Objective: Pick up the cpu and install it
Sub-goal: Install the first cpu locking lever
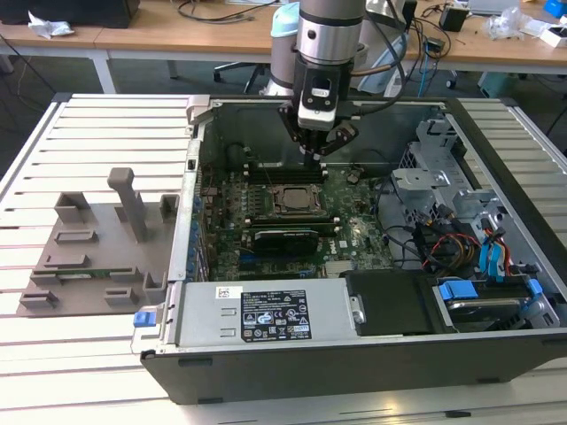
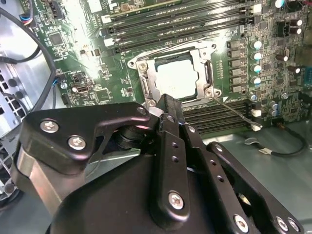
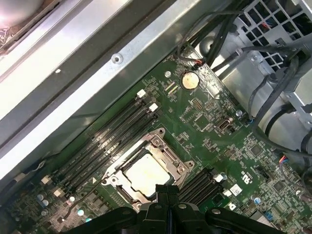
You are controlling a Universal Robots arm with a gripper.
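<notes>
Cpu [image 2: 176, 78] sits in the socket [image 2: 146, 80]; gripper [image 1: 312, 157] hovers above it, pinched closed, holding nothing.

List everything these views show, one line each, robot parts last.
computer case: 1, dark grey, open, on the table
table: 1, pale slatted, under the case
motherboard: 1, green, inside the case
socket: 1, metal-framed, mid-board
cpu: 1, silver-white, lying within the socket frame
memory slots: several, black, flanking the socket
coin cell: 1, brassy, on the board
power supply: 1, silver, inside the case's near wall
fixture plate: 1, grey, on the exterior view's left of the case
arm: 1, silver and grey, over the case
gripper: 1, black, jaws together, empty, above the board near the socket
</notes>
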